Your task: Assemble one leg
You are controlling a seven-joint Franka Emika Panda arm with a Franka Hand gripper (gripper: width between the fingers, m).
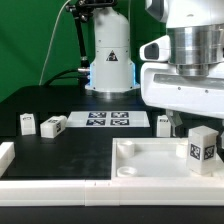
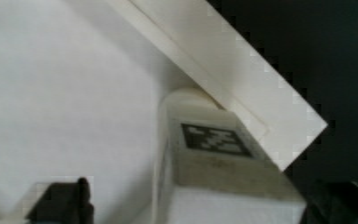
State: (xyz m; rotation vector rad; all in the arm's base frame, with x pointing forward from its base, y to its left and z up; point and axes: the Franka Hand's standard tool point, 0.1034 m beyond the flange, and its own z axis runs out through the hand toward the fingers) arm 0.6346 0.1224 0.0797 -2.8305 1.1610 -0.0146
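The gripper is hanging open, its fingers standing apart on either side of the leg and gripping nothing. The leg is standing on the white plate, toward the exterior view's right. A similar block is resting near the marker board.

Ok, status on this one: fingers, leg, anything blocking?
Fingers open, one on either side of the leg. Leg not gripped, standing by the plate rim. No obstruction visible.

Bright even light, soft low-resolution frames, blurry wrist view
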